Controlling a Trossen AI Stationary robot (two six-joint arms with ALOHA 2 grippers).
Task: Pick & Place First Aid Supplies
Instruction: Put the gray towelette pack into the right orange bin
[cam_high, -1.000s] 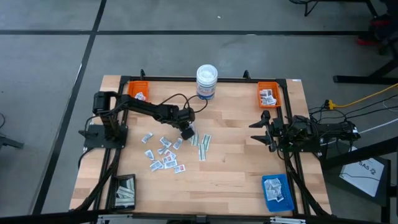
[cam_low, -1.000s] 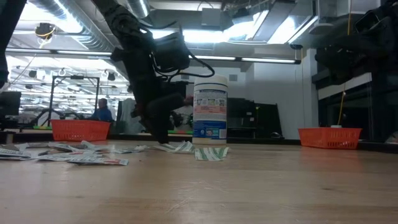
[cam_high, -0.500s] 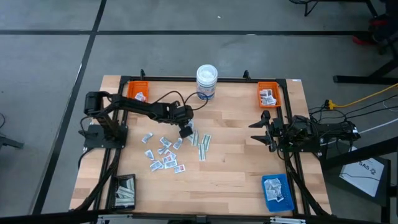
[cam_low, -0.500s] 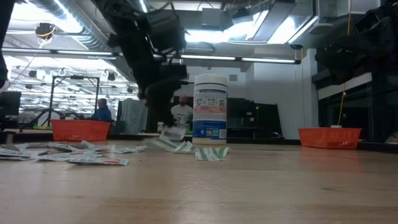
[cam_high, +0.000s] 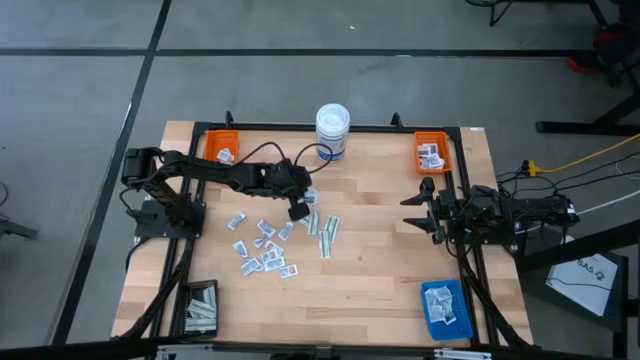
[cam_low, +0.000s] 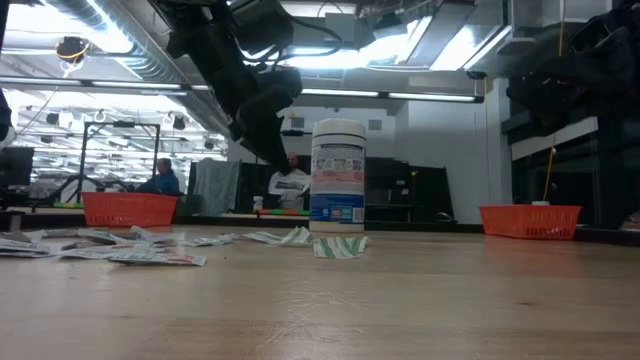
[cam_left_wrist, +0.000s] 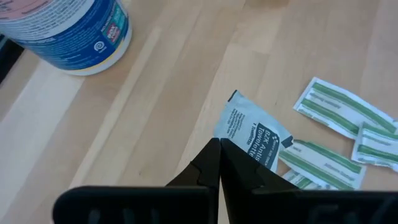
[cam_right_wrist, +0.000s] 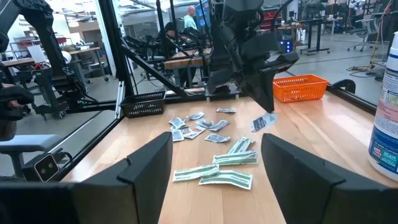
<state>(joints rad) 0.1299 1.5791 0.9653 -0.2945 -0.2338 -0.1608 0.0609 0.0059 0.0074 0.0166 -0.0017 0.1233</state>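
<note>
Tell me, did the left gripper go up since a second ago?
Yes. In the low view the left gripper, shut on a packet, now hangs level with the white tub's middle, above the table.

Wooden table (cam_high: 380, 270) with scattered packets (cam_high: 262, 248), greenish strips (cam_high: 325, 232), white tub (cam_high: 332, 131), orange and blue trays at corners.

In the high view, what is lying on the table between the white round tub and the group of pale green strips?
The left gripper hangs there, shut on a white packet lifted off the wood. Under it, between tub and green strips, the wood looks bare in the high view.
</note>
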